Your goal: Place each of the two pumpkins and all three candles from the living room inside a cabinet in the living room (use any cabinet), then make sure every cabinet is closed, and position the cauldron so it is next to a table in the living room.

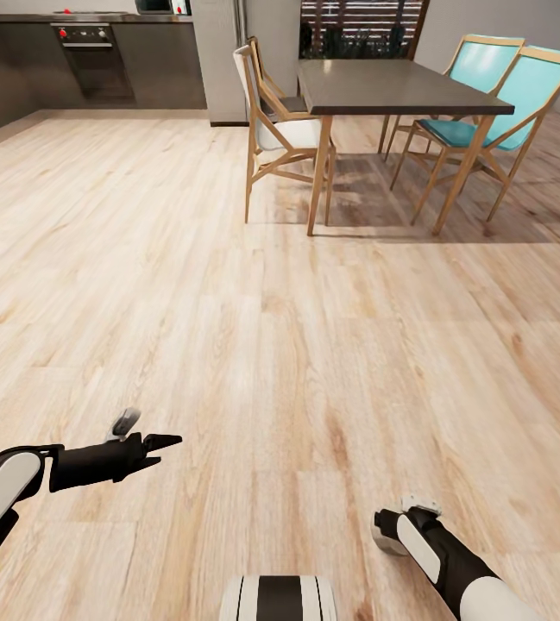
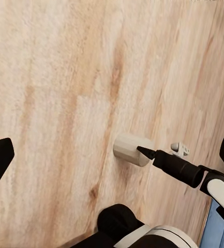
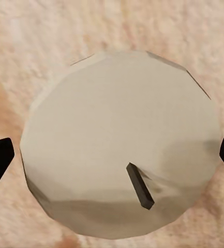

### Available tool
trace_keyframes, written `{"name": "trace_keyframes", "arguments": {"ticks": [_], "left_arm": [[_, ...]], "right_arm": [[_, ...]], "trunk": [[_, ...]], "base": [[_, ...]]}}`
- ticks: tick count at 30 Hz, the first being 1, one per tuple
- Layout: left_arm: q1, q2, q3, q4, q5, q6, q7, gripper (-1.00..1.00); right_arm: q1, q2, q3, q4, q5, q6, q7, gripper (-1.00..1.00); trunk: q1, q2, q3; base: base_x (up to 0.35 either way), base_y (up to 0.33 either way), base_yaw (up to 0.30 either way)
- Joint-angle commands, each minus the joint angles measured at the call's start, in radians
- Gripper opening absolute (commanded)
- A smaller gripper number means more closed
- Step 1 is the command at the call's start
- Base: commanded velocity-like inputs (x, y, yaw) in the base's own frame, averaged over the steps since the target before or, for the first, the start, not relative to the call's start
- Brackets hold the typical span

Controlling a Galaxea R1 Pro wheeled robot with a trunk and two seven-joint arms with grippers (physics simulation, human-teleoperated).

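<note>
The pale wood floor [image 1: 228, 328] takes up most of what I see, with the dark dining table [image 1: 396, 86] and its chairs [image 1: 284, 129] ahead and the grey kitchen units [image 1: 90, 60] off to the left. No cabinet, coffee table, cauldron or pumpkin shows from here, so I cannot judge how much of that work is done, and as far as I can tell nearly all of it may still be ahead. My left claw [image 1: 163, 444] hangs over bare boards with its fingers spread wide and nothing between them. My right claw [image 3: 112, 155] points straight down over one candle [image 3: 117, 129], which stands on the floor just in front of my base. The jaws sit apart on either side of it, with a strip of floor visible between the left tip and the wax, so I judge it straddled but not yet gripped. The left wrist view shows the same candle [image 2: 134, 150] right at my right claw's tip. Its dark wick [image 3: 140, 192] leans to one side. The other two candles are nowhere visible, and the candle's sides are hidden from above.
</note>
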Motion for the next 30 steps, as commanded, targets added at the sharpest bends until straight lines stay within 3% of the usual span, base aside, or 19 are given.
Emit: {"name": "trace_keyframes", "arguments": {"ticks": [1,9,13,26,27,30], "left_arm": [[-0.001,0.001,0.000,0.000,-0.004,0.002,-0.005,1.00],[-0.001,0.001,0.001,0.000,-0.003,0.002,-0.005,1.00],[-0.001,0.001,0.001,0.000,-0.002,0.002,-0.005,1.00],[-0.001,0.001,0.001,0.000,0.001,0.002,-0.005,1.00],[-0.001,0.001,0.001,0.000,0.001,0.002,-0.005,1.00],[-0.001,0.001,0.002,0.000,0.003,0.002,-0.006,1.00]], "right_arm": [[0.000,-0.002,0.008,-0.002,-0.009,0.003,-0.009,1.00],[0.000,-0.002,0.008,-0.002,-0.009,0.002,-0.009,1.00],[0.000,-0.002,0.009,-0.002,-0.009,-0.001,-0.009,1.00],[0.000,0.000,0.014,-0.002,-0.009,-0.010,-0.009,1.00],[0.000,0.000,0.014,-0.002,-0.009,-0.010,-0.009,-1.00],[0.000,0.000,0.014,-0.002,-0.009,-0.010,-0.009,-1.00]], "trunk": [[0.000,-0.001,-0.005],[0.001,-0.001,-0.012],[0.003,-0.002,-0.028],[0.003,-0.002,-0.028],[0.003,-0.002,-0.028],[0.003,-0.002,-0.028]], "base": [[0.000,0.000,0.000],[0.000,0.000,0.000],[0.000,0.000,0.000],[0.000,0.000,0.000],[0.000,0.000,0.000],[0.000,0.000,0.000]]}}
